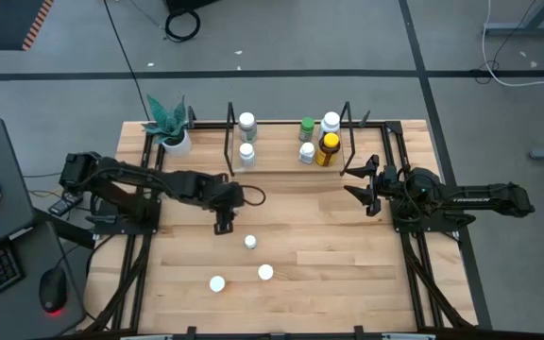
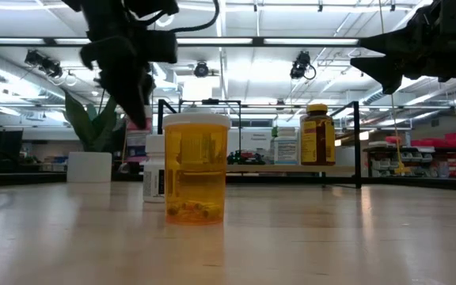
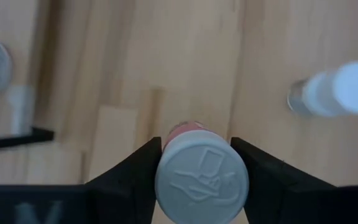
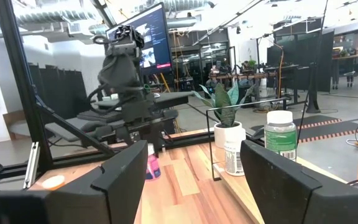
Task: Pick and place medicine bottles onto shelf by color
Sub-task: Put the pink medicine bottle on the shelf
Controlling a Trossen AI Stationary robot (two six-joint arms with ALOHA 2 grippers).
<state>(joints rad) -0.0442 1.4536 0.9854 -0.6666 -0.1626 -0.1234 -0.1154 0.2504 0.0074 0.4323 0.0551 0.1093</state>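
My left gripper (image 1: 223,225) hangs over the table's middle left, shut on a pink bottle with a white cap (image 3: 201,177). This bottle also shows in the right wrist view (image 4: 153,165). Three white-capped bottles stand on the table: one (image 1: 250,243) just right of the gripper, two nearer the front (image 1: 265,272) (image 1: 217,283). An orange bottle (image 2: 196,170) stands close in the low view. The shelf (image 1: 281,162) at the far edge carries white (image 1: 246,151), green (image 1: 307,127) and amber (image 1: 328,149) bottles. My right gripper (image 1: 359,182) waits open at the right. My left gripper pinches the pink bottle between its two fingers, which lie on opposite sides of the white cap (image 3: 165,169). The fingers (image 3: 135,171) slant steeply down from above. The bottle stands upright in the hold, its pink body (image 3: 185,128) below the cap, lifted clear of the table.
A white plant pot (image 1: 173,140) stands at the table's far left corner beside the shelf. Black wire uprights (image 1: 229,127) frame the shelf. A keyboard and mouse (image 1: 53,291) lie off the table's left. Bare wood spreads over the table's right front.
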